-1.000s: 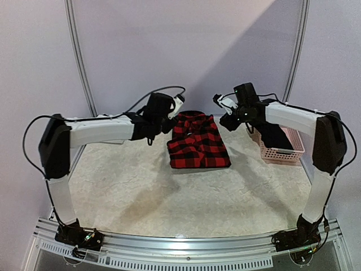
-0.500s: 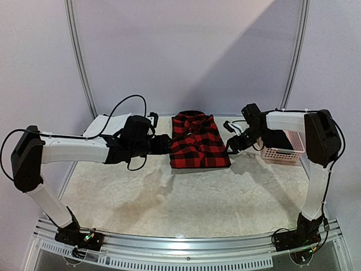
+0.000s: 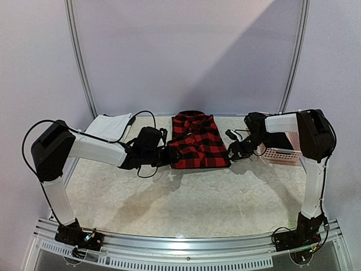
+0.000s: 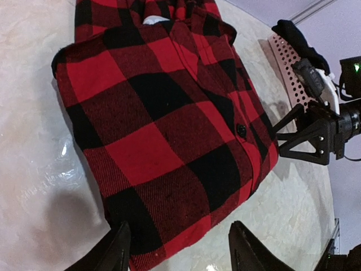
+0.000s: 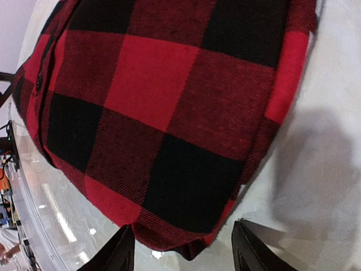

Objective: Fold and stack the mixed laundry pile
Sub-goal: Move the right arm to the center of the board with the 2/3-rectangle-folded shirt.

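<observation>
A folded red-and-black checked flannel shirt [image 3: 197, 144] lies flat at the back middle of the table. My left gripper [image 3: 168, 155] is low at its near left corner, open, with the two fingers standing either side of that corner [image 4: 180, 248]. At the near right corner my right gripper [image 3: 231, 151] is also open, and the shirt's corner [image 5: 192, 248] lies between its fingers. Neither pair of jaws has closed on cloth. A folded white cloth [image 3: 110, 125] rests at the back left. A dark piece [image 4: 299, 36] hangs over the basket.
A small pink perforated basket [image 3: 279, 152] stands at the right edge, just behind my right forearm. The table has a pale, mottled surface [image 3: 186, 197]. A grey back wall with two metal poles closes off the far side.
Both arms have come down from above the shirt's far end, the right one to table height. The grippers now sit at its near corners, both moved nearer.
</observation>
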